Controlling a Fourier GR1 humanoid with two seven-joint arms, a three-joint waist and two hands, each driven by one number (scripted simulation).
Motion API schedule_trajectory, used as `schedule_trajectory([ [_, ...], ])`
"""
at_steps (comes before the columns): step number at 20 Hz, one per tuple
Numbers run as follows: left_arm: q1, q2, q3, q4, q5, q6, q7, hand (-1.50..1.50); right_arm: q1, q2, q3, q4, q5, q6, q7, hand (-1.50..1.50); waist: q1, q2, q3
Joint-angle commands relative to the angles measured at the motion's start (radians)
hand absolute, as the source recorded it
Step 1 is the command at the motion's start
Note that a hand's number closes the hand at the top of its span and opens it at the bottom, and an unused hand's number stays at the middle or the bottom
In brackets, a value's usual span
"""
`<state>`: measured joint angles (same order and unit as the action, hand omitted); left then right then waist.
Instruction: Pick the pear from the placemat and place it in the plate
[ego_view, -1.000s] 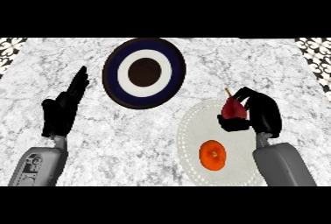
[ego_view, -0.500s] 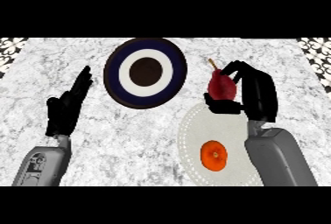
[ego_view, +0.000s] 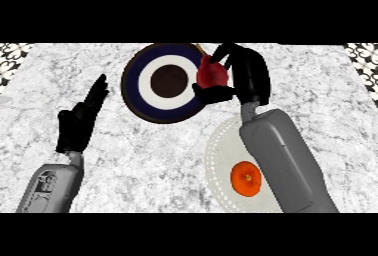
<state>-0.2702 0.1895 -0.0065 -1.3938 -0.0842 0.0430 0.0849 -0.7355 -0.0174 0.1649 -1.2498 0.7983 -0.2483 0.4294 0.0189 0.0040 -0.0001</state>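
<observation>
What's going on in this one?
The robot's right hand is curled around a red pear and holds it over the right edge of the dark blue and white plate. The pear is off the pale round placemat, where an orange fruit lies beside the right forearm. The left hand rests open at the left, fingers up, holding nothing. The pear is not yet set down.
</observation>
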Motion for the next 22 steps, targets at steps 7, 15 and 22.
schedule_trajectory([
  [7,-0.009,0.007,-0.003,-0.039,-0.001,-0.027,0.017,0.00,-0.330,0.017,0.066,0.543,-0.125,-0.156,-0.036,1.50,0.038,0.010,0.000],
  [15,-0.046,-0.029,-0.030,0.001,-0.016,-0.024,-0.007,0.00,-0.383,0.017,0.157,0.752,-0.329,-0.204,0.004,-1.50,0.089,0.024,0.000],
  [22,-0.070,-0.045,-0.050,0.028,-0.042,-0.014,-0.011,0.00,-0.412,0.017,0.138,0.823,-0.487,-0.248,-0.113,-1.50,0.112,0.033,0.000],
])
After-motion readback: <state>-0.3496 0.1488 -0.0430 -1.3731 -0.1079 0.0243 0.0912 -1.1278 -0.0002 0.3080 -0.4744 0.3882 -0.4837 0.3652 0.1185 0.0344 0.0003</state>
